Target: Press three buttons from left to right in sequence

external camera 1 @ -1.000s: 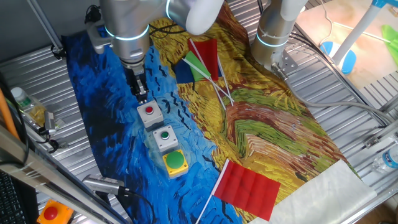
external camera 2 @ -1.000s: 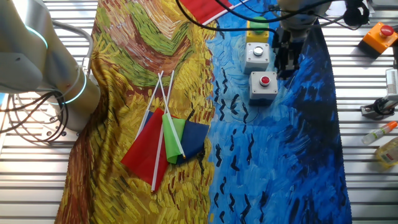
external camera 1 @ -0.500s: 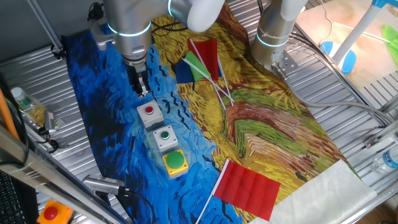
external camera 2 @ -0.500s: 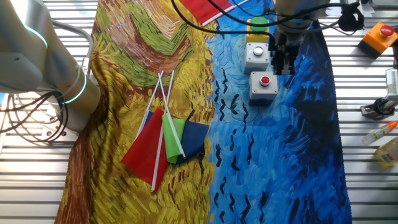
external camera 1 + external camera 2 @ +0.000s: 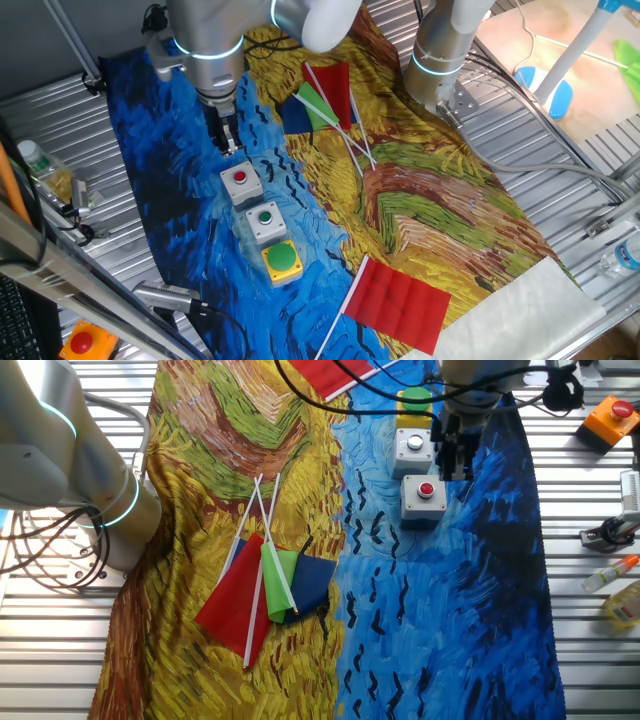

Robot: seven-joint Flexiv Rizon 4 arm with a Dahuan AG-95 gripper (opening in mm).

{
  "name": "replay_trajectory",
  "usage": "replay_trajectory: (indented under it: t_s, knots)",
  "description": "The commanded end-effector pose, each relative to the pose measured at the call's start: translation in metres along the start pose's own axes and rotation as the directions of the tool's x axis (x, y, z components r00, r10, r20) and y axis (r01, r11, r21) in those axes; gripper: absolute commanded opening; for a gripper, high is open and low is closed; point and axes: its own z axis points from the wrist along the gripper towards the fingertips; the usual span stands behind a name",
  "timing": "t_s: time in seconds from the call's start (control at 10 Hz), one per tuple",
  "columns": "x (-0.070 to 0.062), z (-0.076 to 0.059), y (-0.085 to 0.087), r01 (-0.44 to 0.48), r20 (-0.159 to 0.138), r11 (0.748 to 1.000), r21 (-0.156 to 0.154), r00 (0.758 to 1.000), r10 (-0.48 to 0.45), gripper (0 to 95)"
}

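Observation:
Three button boxes stand in a row on the painted cloth: a grey box with a red button [image 5: 240, 183] [image 5: 425, 498], a grey box with a green button [image 5: 265, 221] [image 5: 412, 448], and a yellow box with a green dome [image 5: 282, 262] [image 5: 415, 402]. My gripper [image 5: 226, 143] [image 5: 453, 460] points down, hanging well above the cloth just beyond the red-button box, at its outer side. The fingertips touch each other and hold nothing. It touches no button.
An orange box with a red button [image 5: 80, 343] [image 5: 610, 420] sits off the cloth on the metal table. A bundle of small flags [image 5: 325, 100] [image 5: 265, 585] and a red flag [image 5: 400, 300] lie on the cloth. A second arm's base [image 5: 440, 60] stands at the back.
Over the last second my gripper shifted very slightly sideways. It has held still for the last half second.

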Motion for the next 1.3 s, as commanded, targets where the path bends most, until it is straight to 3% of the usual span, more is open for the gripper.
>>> replay_trajectory:
  t_s: [0.1, 0.2, 0.4, 0.5, 0.7, 0.8, 1.0, 1.3]
  knots:
    - [-0.0024, 0.0007, 0.0006, -0.011, -0.025, 1.0, 0.022, 1.0, 0.011, 0.0]
    - [-0.0024, 0.0007, 0.0006, -0.008, -0.03, 0.997, 0.07, 1.0, 0.01, 0.0]
    - [-0.0024, 0.0007, 0.0006, -0.016, -0.03, 0.997, 0.08, 0.999, 0.018, 0.0]
    - [-0.0024, 0.0007, 0.0006, -0.012, -0.026, 0.998, 0.07, 1.0, 0.014, 0.0]
    - [-0.0024, 0.0007, 0.0006, -0.032, -0.021, 0.999, -0.03, 0.999, 0.031, 0.0]
    - [-0.0024, 0.0007, 0.0006, -0.033, -0.017, 0.998, -0.048, 0.999, 0.032, 0.0]
    - [-0.0024, 0.0007, 0.0006, -0.029, -0.012, 0.997, -0.065, 1.0, 0.028, 0.0]
    - [-0.0024, 0.0007, 0.0006, -0.007, -0.01, 0.999, -0.043, 1.0, 0.007, 0.0]
